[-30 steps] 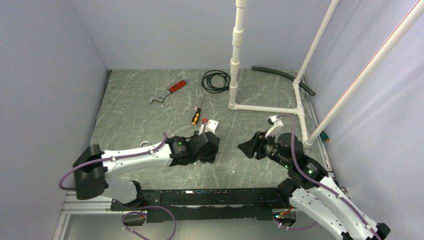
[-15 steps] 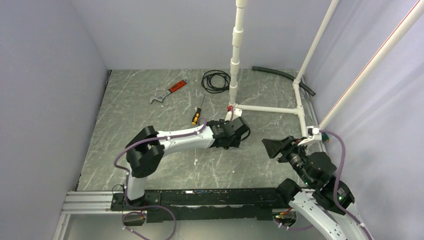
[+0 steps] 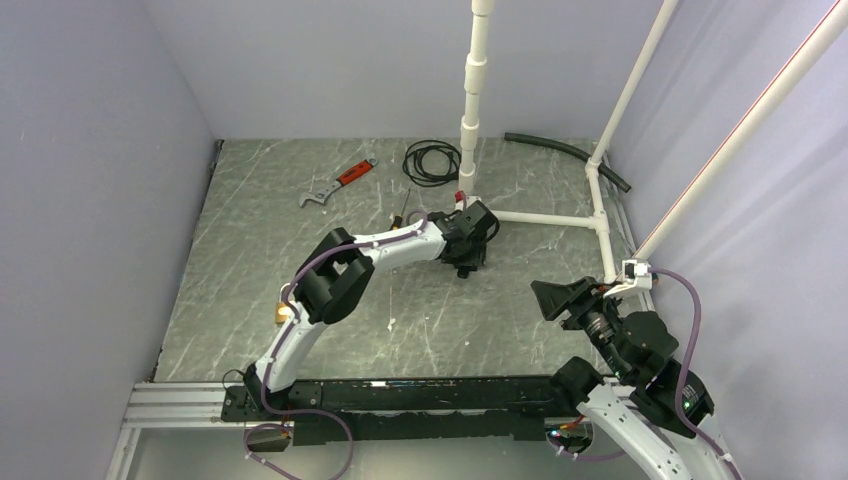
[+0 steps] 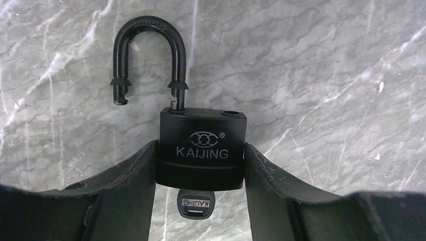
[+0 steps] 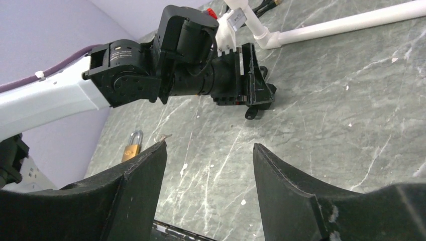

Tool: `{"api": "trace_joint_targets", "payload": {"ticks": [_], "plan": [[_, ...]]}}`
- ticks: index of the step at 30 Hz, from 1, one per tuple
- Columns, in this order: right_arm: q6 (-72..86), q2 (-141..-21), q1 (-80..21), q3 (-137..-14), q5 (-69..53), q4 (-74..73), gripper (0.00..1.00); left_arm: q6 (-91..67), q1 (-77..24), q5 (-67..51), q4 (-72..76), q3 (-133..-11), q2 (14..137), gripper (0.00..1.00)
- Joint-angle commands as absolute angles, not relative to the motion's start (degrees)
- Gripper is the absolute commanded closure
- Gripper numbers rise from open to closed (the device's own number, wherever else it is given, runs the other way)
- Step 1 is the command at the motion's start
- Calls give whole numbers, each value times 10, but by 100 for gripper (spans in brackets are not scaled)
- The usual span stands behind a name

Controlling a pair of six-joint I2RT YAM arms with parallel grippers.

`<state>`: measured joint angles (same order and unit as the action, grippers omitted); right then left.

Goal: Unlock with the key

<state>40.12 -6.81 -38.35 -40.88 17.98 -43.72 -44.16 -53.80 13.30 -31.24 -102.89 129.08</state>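
— Where's the padlock [image 4: 201, 133]?
— Over the desk [image 4: 326, 75]; the left tool [image 4: 200, 153] is clamping its body. Shackle [image 4: 179, 60] is standing sprung, key [image 4: 196, 205] inserted. The right tool [image 5: 208, 148] is hanging spread, empty. Looks unlocked; release next.

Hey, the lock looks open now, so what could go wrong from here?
The black padlock is pinched only by its sides in the left gripper, so it might slip. The open shackle points level over the table and could be pushed shut on set-down. Nothing holds the key; it might drop out.
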Motion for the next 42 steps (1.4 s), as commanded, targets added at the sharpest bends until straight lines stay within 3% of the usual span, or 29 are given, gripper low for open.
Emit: {"api": "trace_joint_targets", "payload": {"ticks": [1,3,5,7,15,20,25,30,33,38,40,42], "plan": [[403,-69,-384,-421,190,-430,34,-431,-542,80,-273,-1049,1292,59],[403,-69,-385,-420,190,-428,34,-429,-542,73,-266,-1042,1286,38],[402,-73,-384,-420,190,-427,33,-436,-542,70,-272,-1036,1280,9],[402,-77,-384,-419,189,-426,33,-431,-542,53,-279,-1041,1279,2],[403,-82,-384,-413,184,-417,32,-387,-557,47,-286,-1008,1203,1],[400,-94,-384,-408,178,-403,32,-374,-577,159,-335,-957,1107,2],[387,-116,-384,-397,161,-375,32,-348,-587,266,-295,-794,956,3],[388,-148,-384,-376,132,-337,31,-317,-561,209,-406,-733,890,10],[396,-167,-384,-351,105,-310,31,-332,-534,159,-418,-670,852,1],[405,-192,-384,-323,64,-281,30,-341,-499,175,-414,-584,781,1],[405,-198,-384,-318,59,-279,30,-358,-480,202,-426,-566,766,5],[404,-202,-384,-314,58,-277,29,-374,-453,206,-422,-545,753,15]]}}
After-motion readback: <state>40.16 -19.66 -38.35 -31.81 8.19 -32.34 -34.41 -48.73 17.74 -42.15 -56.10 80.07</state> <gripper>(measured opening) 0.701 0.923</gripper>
